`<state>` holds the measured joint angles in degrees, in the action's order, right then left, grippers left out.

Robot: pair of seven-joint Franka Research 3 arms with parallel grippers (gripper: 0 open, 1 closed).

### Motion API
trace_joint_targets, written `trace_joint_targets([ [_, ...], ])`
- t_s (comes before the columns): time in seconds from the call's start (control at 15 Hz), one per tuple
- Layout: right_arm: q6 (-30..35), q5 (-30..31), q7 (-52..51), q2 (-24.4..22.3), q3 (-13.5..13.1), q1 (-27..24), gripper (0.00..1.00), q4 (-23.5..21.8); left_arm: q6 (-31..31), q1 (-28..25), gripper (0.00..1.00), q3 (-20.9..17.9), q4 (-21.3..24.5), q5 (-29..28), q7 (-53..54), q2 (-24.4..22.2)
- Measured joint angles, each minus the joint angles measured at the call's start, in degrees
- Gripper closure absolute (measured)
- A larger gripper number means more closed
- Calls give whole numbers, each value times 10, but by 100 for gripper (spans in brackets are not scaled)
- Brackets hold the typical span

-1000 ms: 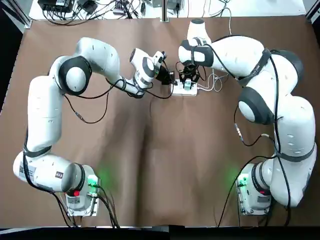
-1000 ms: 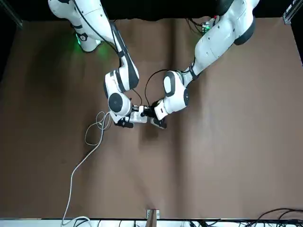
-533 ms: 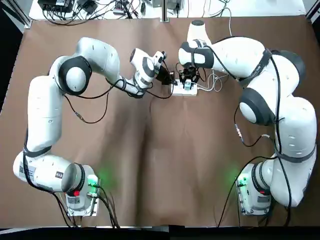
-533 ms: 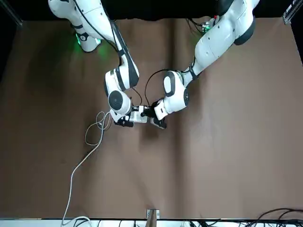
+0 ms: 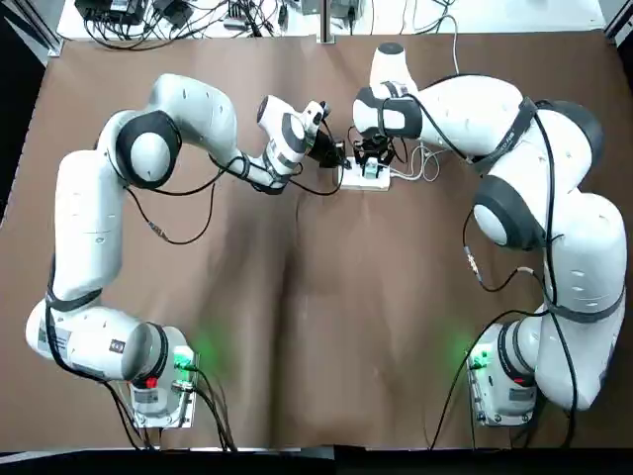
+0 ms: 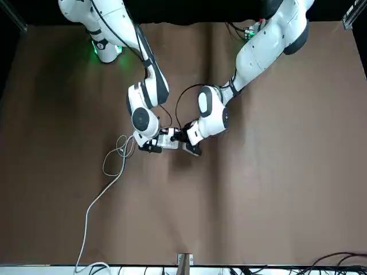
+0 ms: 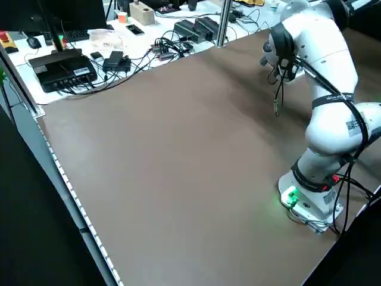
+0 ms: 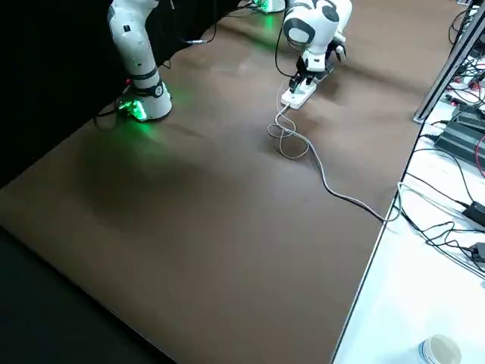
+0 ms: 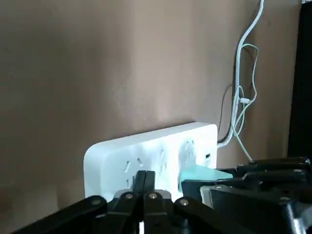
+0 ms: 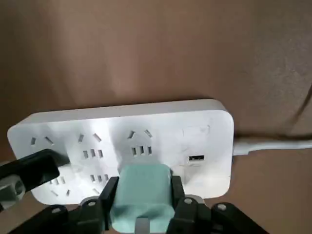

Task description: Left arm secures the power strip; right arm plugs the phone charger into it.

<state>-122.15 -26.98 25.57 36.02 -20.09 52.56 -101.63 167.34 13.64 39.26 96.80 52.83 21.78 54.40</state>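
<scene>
- White power strip (image 10: 209, 131) flat on the desk (image 5: 326, 327), in the far half from where I see the arms' bases, both hands over it
- Left hand (image 9: 144, 178) clenched on nothing, its tips at the strip's face, near the end away from the thick cord (image 10: 273, 145)
- Right hand (image 10: 144, 183) grasping the teal charger (image 10: 141, 200) right at the sockets, beside the USB slot (image 10: 196, 158); I can't tell whether its prongs are in
</scene>
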Motion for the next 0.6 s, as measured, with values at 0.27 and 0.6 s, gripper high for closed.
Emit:
trace_joint_targets([
  [0.27, -11, -2, 0, 9, 3, 1, 39, 0, 0, 0, 99, 0, 0, 0, 0, 0],
  [0.6, 70, -3, 0, 21, -4, -14, 0, 58, 0, 0, 99, 0, 0, 0, 0, 0],
])
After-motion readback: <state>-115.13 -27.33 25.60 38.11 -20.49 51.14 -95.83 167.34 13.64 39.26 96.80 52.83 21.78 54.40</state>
